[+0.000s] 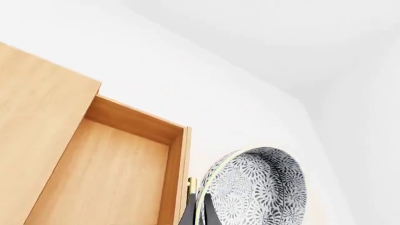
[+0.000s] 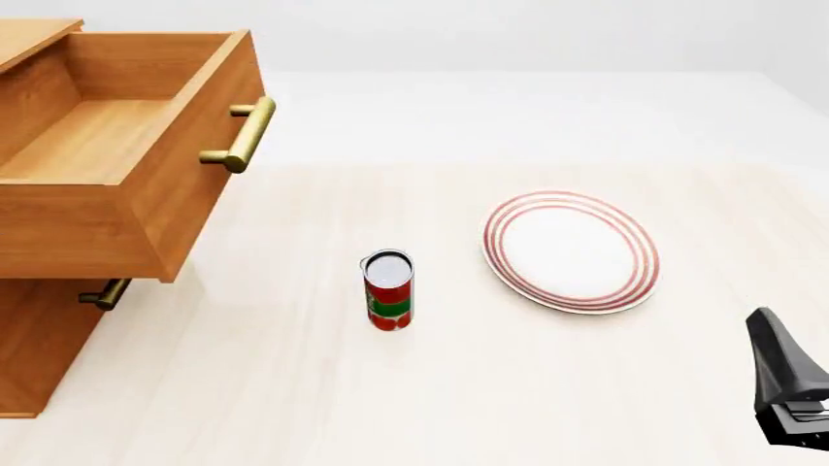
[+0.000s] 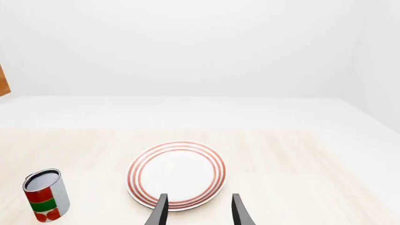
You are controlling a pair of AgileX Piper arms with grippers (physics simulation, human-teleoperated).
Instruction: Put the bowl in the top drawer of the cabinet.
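1. The top drawer (image 2: 123, 146) of the cabinet (image 2: 39, 340) is pulled fully out, and its inside is seen to be bare.
2. In the left wrist view, the bowl (image 1: 259, 187) is held on edge by its rim, pinched in the left gripper (image 1: 198, 213), just beside the drawer's front corner.
3. The right gripper (image 3: 198, 211) is held spread, with nothing between its fingers, near the plate (image 2: 570, 250).
4. A can (image 2: 387, 289) is stood upright left of the plate.
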